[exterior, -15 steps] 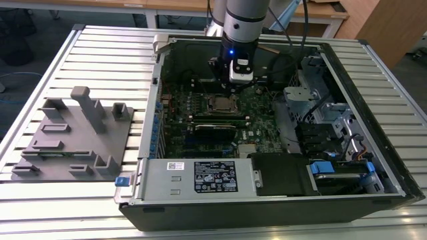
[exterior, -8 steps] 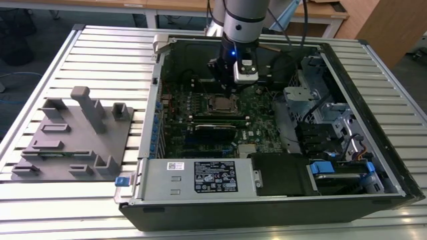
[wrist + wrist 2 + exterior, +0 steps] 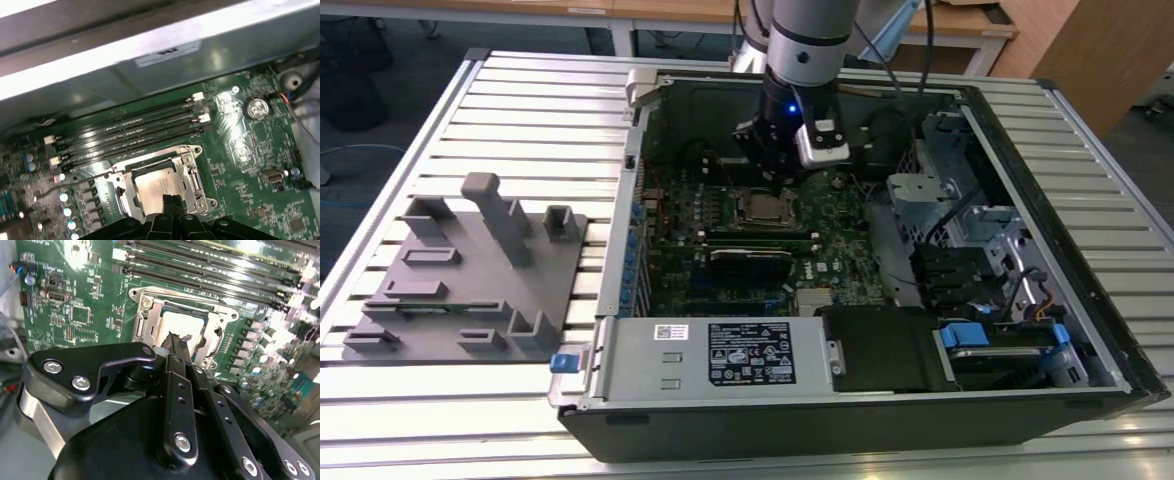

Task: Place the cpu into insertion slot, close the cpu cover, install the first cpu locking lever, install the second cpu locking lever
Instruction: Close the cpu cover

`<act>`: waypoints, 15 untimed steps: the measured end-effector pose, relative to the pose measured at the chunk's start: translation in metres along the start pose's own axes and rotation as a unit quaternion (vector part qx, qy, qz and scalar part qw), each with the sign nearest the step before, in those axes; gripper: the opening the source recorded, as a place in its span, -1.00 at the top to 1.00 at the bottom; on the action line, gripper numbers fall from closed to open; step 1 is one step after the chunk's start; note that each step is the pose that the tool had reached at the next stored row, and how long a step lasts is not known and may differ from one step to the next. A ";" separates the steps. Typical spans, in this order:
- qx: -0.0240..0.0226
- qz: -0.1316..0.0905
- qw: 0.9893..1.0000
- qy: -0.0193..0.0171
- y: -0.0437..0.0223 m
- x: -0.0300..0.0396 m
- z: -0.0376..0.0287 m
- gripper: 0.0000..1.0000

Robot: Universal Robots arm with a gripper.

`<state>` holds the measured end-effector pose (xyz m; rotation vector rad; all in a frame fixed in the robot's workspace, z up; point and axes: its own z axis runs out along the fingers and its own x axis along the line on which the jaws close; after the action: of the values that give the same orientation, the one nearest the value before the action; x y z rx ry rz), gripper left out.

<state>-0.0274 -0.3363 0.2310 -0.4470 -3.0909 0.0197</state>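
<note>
Exterior view, from its left to its right: a grey moulded fixture block (image 3: 460,290) lies on the slatted table (image 3: 520,100), close beside the open computer case (image 3: 854,425). Inside the case a labelled power supply (image 3: 720,352) covers the near edge of the green circuit board (image 3: 841,255). The arm (image 3: 807,40) comes down from the top of the frame, its upper part cut off. Its gripper (image 3: 779,178) hangs just above the cpu (image 3: 761,207), so the far side of the socket is hidden. A metal drive cage (image 3: 927,190) and a blue latch (image 3: 963,335) stand toward the exterior view's right. In both wrist views the cpu (image 3: 186,324) (image 3: 159,181) sits in the insertion slot (image 3: 137,292) (image 3: 116,181), with its dull silver top showing through the cut-out of the cpu cover (image 3: 146,322) (image 3: 191,170). The cover appears to lie flat around the chip. The gripper (image 3: 177,340) (image 3: 172,200) is closed, its two slim fingers pressed together with nothing seen between them. Its tips point at the near edge of the cpu, and its black body blocks that side of the socket. Whether the tips touch the chip or the cover cannot be told. A thin wire-like lever (image 3: 75,181) runs out beside the socket in the first wrist view, and whether it is latched is hard to make out. The long black memory slots (image 3: 130,132) (image 3: 200,270) lie just beyond the socket, and a coin battery (image 3: 256,108) sits farther off on the board.
</note>
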 end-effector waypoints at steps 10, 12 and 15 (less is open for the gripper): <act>0.001 -0.075 0.997 -0.003 -0.0001 0.0002 0.0014 0.80; 0.001 -0.076 0.997 -0.004 -0.0002 0.0008 0.0015 0.80; 0.001 -0.076 0.997 -0.005 -0.0002 0.0009 0.0016 0.80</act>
<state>-0.0284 -0.3363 0.2294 -0.2108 -3.1245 0.0212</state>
